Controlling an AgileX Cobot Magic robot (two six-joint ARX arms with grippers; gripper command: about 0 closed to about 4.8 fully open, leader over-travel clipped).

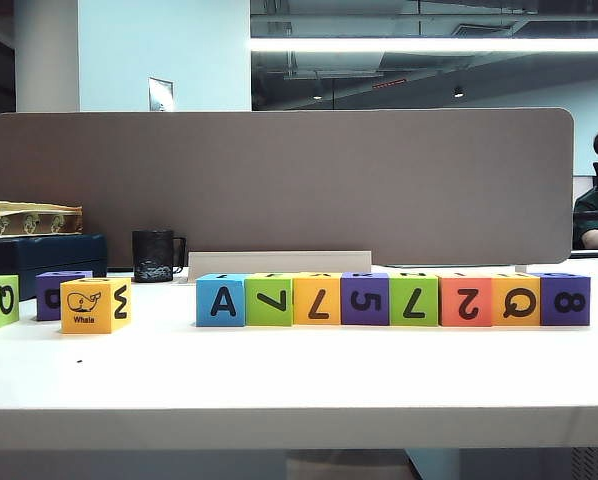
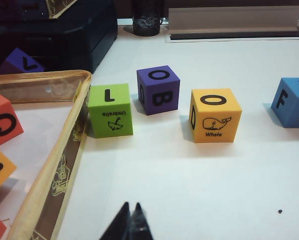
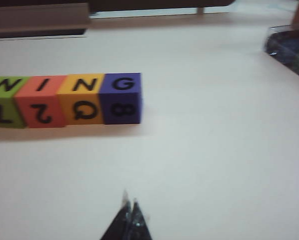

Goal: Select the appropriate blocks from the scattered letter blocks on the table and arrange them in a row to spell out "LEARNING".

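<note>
Eight letter blocks stand in a touching row on the white table (image 1: 299, 380), from a blue "A" block (image 1: 221, 300) to a purple block (image 1: 565, 300). In the right wrist view the row's end tops read N, I, N, G, ending at the purple "G" block (image 3: 120, 97). My right gripper (image 3: 129, 202) hovers shut and empty over bare table, well short of that block. My left gripper (image 2: 132, 206) is shut and empty, near a green block (image 2: 110, 110), a purple block (image 2: 158, 90) and a yellow-orange whale block (image 2: 214, 116). Neither gripper shows in the exterior view.
A gold-edged open box beside the green block holds a coral "Q" block (image 2: 2, 125) and others. A black mug (image 1: 156, 256), a dark blue box (image 1: 39, 255) and a grey rail (image 1: 279, 263) stand before the partition panel (image 1: 279, 180). A clear container (image 3: 289, 45) sits far right.
</note>
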